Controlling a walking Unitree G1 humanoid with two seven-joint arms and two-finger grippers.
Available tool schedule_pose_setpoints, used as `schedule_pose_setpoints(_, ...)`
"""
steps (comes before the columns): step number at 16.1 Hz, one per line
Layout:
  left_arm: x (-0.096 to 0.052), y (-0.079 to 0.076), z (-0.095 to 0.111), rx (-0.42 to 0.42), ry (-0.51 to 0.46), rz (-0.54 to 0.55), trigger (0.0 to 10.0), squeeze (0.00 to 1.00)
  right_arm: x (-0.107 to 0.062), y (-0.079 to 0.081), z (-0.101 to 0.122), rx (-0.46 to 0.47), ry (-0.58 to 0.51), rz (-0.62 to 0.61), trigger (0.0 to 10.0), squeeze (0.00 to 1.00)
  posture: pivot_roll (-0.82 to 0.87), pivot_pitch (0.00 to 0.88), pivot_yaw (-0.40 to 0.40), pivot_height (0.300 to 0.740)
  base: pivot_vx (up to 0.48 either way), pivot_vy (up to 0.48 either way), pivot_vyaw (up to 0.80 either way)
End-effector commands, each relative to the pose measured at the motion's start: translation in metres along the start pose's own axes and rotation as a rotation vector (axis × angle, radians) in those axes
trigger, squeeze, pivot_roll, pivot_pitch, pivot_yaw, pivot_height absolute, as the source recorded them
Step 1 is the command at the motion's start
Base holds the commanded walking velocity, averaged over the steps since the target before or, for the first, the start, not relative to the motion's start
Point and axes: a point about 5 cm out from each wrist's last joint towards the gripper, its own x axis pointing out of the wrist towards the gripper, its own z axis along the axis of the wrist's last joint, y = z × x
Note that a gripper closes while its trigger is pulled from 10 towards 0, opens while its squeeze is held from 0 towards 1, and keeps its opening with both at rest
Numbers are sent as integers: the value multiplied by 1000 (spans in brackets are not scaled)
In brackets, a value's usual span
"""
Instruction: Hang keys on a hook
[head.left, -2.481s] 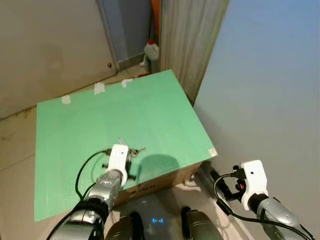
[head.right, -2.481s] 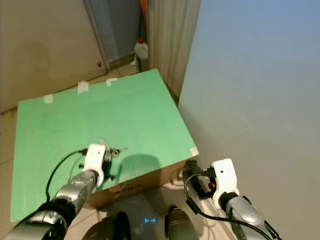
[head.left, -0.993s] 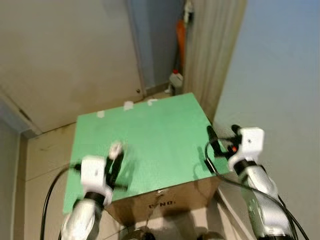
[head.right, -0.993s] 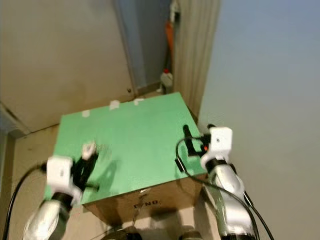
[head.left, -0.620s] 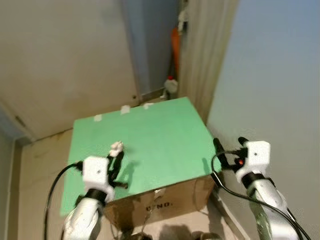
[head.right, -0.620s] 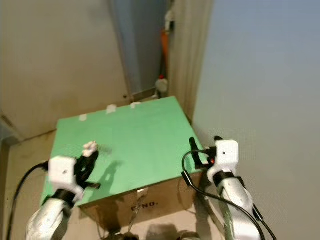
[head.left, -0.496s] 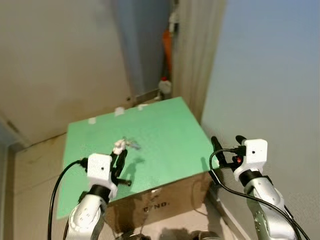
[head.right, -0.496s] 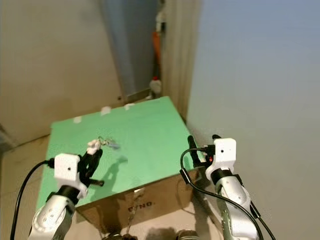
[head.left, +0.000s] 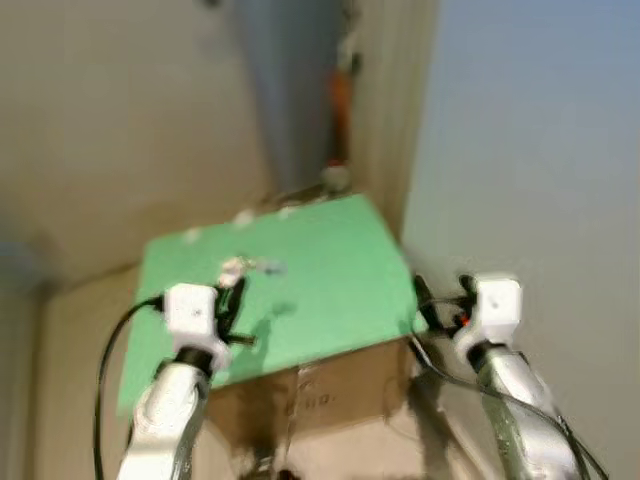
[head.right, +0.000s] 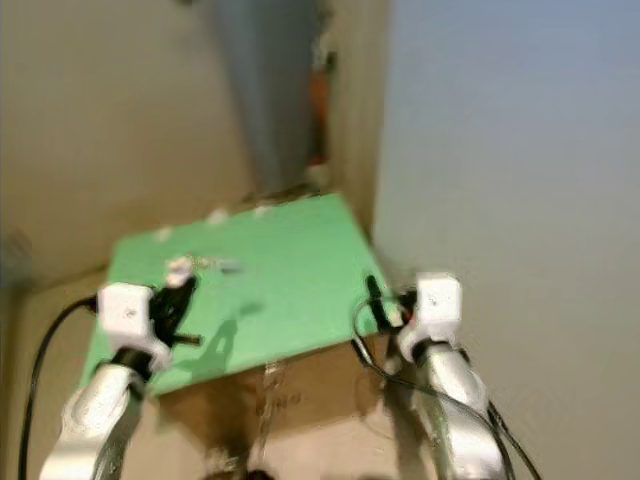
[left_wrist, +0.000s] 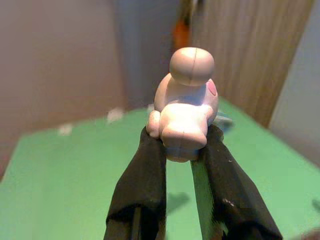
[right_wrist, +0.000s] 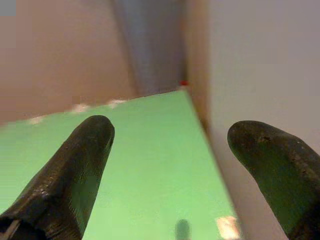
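The left gripper (left_wrist: 182, 145) pinches a small pink toy figure (left_wrist: 185, 105) between its two black fingers, up above the green box top (head.left: 320, 270). Something thin and shiny, likely the keys (head.left: 262, 266), hangs from the figure, but the head views are blurry. The right gripper (right_wrist: 175, 165) has its fingers spread wide, holding nothing, at the box's right edge beside the pale wall (head.left: 540, 150).

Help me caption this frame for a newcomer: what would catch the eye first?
The bright green sheet covering a cardboard box stands out against the beige floor and walls. Above it, the left gripper is shut on a pale pink figurine keychain, with the keys dangling beside it. The right gripper is held open at the box's right edge, near the grey-blue wall.
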Motion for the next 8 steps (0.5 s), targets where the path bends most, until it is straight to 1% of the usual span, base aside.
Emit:
schedule_pose_setpoints(1, 5, -4, 7, -20, -23, -14, 0, 0, -3, -2, -5, 8, 17, -13, 10000, 0, -208, 0, 122, 740, -244, -412, 0)
schedule_pose_setpoints(5, 9, -5, 8, -41, -27, -12, 0, 0, -3, 0, -7, 10, 26, 0, 10000, 0, -210, 0, 123, 740, -250, -410, 0)
schedule_pose_setpoints(8, 10, -8, 8, -50, -30, -15, 0, 0, -4, -1, -8, 9, 35, 2, 10000, 0, -214, 0, 122, 740, -257, -405, 0)
